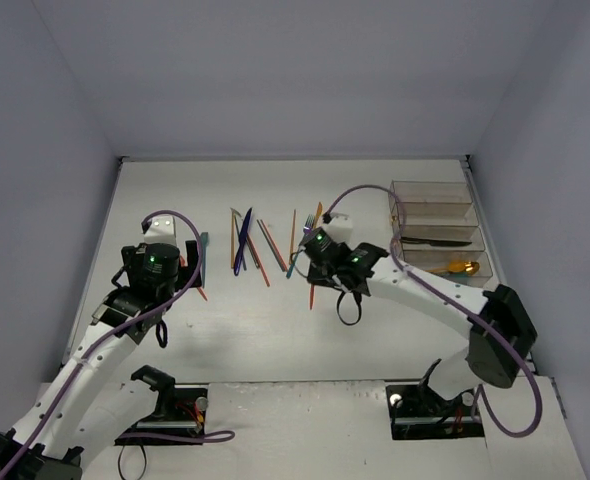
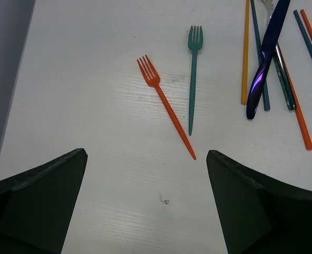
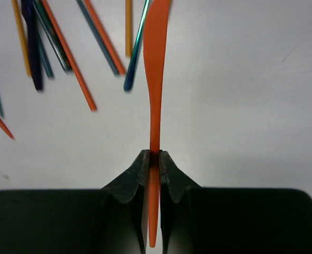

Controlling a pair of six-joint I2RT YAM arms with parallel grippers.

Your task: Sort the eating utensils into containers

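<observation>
Your right gripper [image 3: 154, 154] is clamped on the orange knife [image 3: 155, 79]. Its jaws press tight against the handle, the tail end pokes back between the fingers, and the blade runs straight ahead, its broad side to the wrist camera. The knife is off the table [image 1: 275, 340]. Just left of the blade lies a teal utensil [image 3: 136, 53], on the table below. Further left, orange and teal chopsticks [image 3: 69, 58] fan out. Seen from the top, that gripper sits at the right end of the loose scatter, near the table's middle. The containers [image 1: 432, 203] are well apart to its right, along the right edge. A gold spoon [image 1: 463, 267] lies in the bin nearest you and a black utensil [image 1: 437, 243] in the one behind it. Your left gripper [image 2: 146, 153] stands wide open with nothing between its fingers, over bare table at the left end of the scatter. Ahead of it lie an orange fork [image 2: 164, 103] and a teal fork [image 2: 193, 79], tines pointing away, with their handle ends drawing close together. To their right a navy knife [image 2: 264, 63] lies across more chopsticks.
</observation>
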